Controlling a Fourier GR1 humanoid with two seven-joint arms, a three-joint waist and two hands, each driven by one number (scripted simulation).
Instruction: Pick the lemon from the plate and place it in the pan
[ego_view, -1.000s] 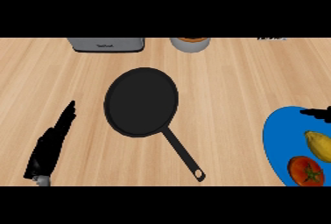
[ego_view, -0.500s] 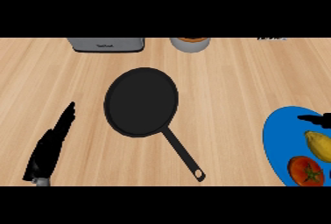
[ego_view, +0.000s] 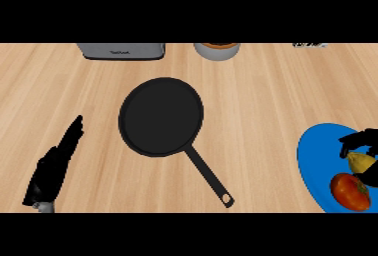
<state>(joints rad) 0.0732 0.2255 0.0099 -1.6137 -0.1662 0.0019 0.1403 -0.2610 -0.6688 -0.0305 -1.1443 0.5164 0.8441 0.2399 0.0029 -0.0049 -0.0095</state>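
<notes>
Down comes the right hand (ego_view: 363, 140) over the plate (ego_view: 314, 160). A moment ago its fingers hovered above the lemon (ego_view: 359, 161); now they're curled round it, top and side, though it hasn't left the plate. So the grasp looks set, and the lift toward the pan (ego_view: 161, 117), well apart on the bench (ego_view: 280, 90), comes next. The left hand (ego_view: 53, 170) rests flat, fingers straight. The toaster (ego_view: 122, 50) carries a small label, too faint to read.
</notes>
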